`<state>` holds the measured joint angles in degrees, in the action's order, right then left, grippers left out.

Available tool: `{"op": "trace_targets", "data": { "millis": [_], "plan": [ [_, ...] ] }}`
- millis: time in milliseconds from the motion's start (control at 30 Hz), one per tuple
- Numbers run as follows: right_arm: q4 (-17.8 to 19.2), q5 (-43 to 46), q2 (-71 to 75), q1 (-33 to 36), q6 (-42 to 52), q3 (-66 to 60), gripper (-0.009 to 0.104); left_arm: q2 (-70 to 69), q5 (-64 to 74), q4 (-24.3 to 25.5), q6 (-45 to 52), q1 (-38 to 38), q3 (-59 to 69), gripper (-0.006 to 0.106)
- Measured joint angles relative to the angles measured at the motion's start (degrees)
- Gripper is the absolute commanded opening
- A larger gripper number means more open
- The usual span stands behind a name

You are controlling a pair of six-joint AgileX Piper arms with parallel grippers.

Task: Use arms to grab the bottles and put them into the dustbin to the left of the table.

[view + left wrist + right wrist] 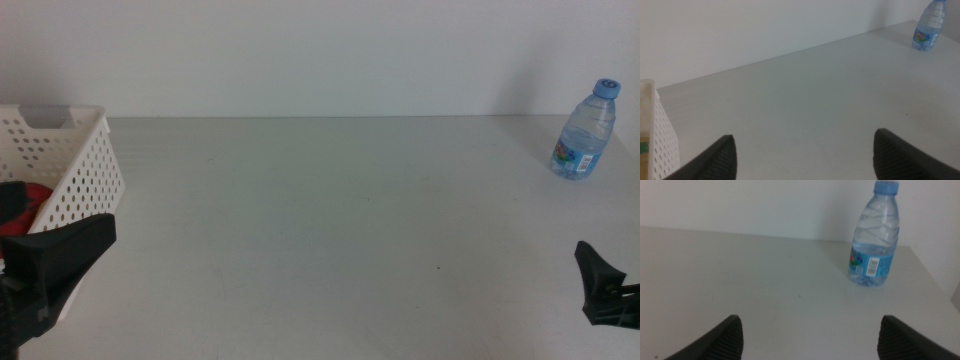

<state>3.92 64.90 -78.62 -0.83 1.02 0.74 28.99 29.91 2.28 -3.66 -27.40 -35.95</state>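
Note:
A small clear water bottle (584, 135) with a blue cap stands upright at the far right of the table (320, 220). It also shows in the right wrist view (873, 240) and the left wrist view (928, 25). The white perforated dustbin (75, 160) stands at the left edge, with the red can (28, 207) inside it. A yellow and green patch (644, 145) shows inside the bin; the tea bottle is not clearly seen. My left gripper (55, 265) is raised beside the bin, open and empty (804, 145). My right gripper (602, 288) is low at the right, open and empty (810, 330), facing the water bottle from a distance.
A plain white wall runs along the back edge of the table. The table's right edge lies just past the water bottle.

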Motion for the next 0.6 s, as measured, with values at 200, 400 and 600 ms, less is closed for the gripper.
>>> {"op": "trace_targets", "data": {
  "millis": [200,400,600],
  "plan": [
    [-0.4,0.3,-10.9,0.0,0.0,4.1,0.072,0.0,0.0,0.0,0.0,0.0,0.0,0.094],
    [0.1,0.3,-17.2,0.0,0.0,8.5,0.072,0.0,0.0,0.0,0.0,0.0,0.0,0.094],
    [-2.4,0.3,-17.9,0.0,-0.4,13.7,0.072,0.0,0.0,0.0,0.0,0.0,0.0,0.094]
  ]
}}
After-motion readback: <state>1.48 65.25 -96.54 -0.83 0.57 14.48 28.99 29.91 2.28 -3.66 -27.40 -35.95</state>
